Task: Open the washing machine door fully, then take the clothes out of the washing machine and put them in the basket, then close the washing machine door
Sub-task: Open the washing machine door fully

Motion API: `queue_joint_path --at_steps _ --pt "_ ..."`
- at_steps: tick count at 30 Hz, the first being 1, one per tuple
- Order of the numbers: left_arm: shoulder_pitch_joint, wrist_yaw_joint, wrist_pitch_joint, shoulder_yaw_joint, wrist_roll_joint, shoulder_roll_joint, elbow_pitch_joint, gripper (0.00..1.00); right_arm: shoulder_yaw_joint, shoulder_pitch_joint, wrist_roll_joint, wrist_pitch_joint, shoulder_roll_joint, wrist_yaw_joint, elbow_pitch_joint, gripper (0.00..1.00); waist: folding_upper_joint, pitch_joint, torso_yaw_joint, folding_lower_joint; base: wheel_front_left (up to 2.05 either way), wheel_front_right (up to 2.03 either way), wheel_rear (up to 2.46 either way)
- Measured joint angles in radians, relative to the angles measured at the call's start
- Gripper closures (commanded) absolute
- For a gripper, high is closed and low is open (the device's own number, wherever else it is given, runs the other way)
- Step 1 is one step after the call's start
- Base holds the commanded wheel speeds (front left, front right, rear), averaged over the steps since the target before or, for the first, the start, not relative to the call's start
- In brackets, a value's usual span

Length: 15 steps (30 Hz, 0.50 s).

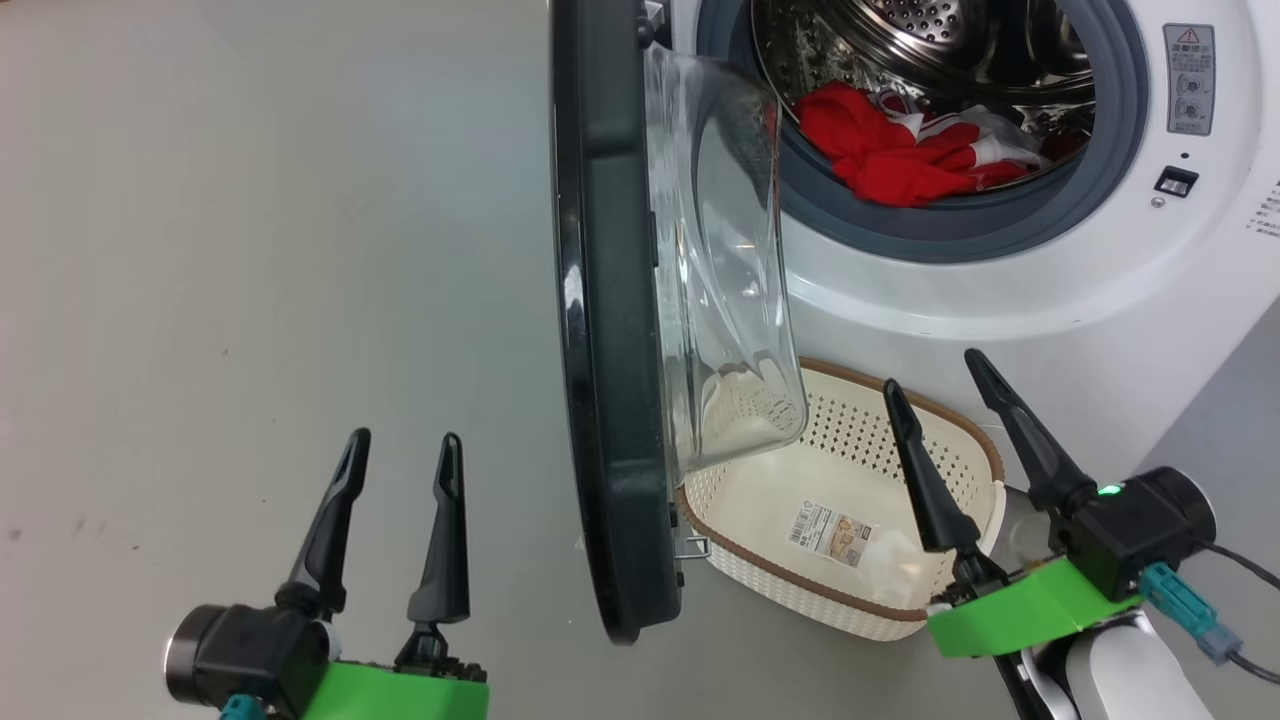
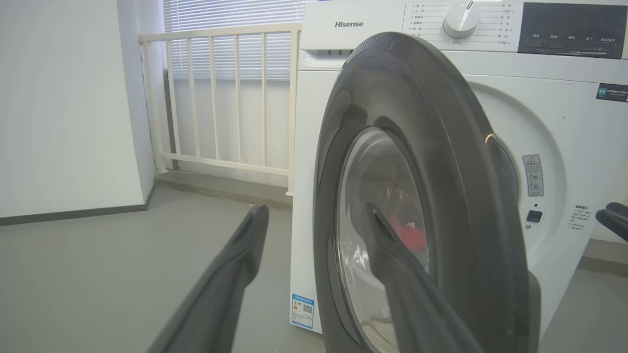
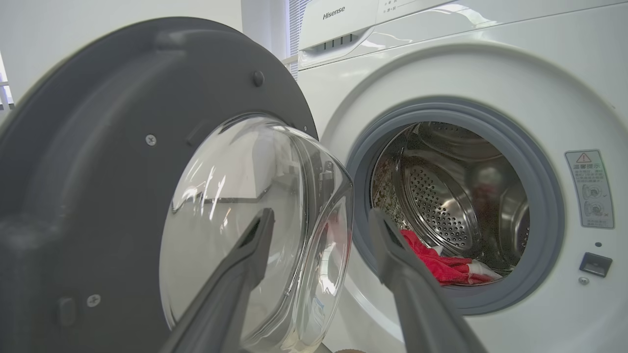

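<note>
The washing machine door (image 1: pixel 600 320) hangs open between the left gripper (image 1: pixel 406 437) and right gripper (image 1: pixel 931 368), both jaws apart and empty. The clothes (image 1: pixel 900 150) lie in the drum (image 1: pixel 905 30) beyond the right jaws, none yet in the basket (image 1: pixel 860 435) beneath them (left wrist view catches the door's glossy front, right wrist its inside).

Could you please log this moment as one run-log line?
door: open; clothes: in drum; basket: no clothes yet; left gripper: open, free; right gripper: open, free

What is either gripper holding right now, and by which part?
Nothing. The left gripper and right gripper are both open and empty; the clothes lie in the washing machine.
</note>
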Motion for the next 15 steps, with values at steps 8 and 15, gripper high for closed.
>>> queue_joint_path --at_steps 8,15 --pt "0.0 0.0 0.0 0.005 0.0 -0.003 0.009 0.0 -0.016 0.078 0.029 0.0 0.002 0.0 -0.009 0.0 0.0 -0.007 -0.002 0.0 0.0 0.0 0.0" --pt "0.0 -0.007 0.0 0.013 0.0 -0.003 0.022 0.0 0.009 0.101 0.031 0.0 0.004 0.0 0.0 0.0 0.0 -0.008 -0.003 0.0 0.0 0.0 0.0"
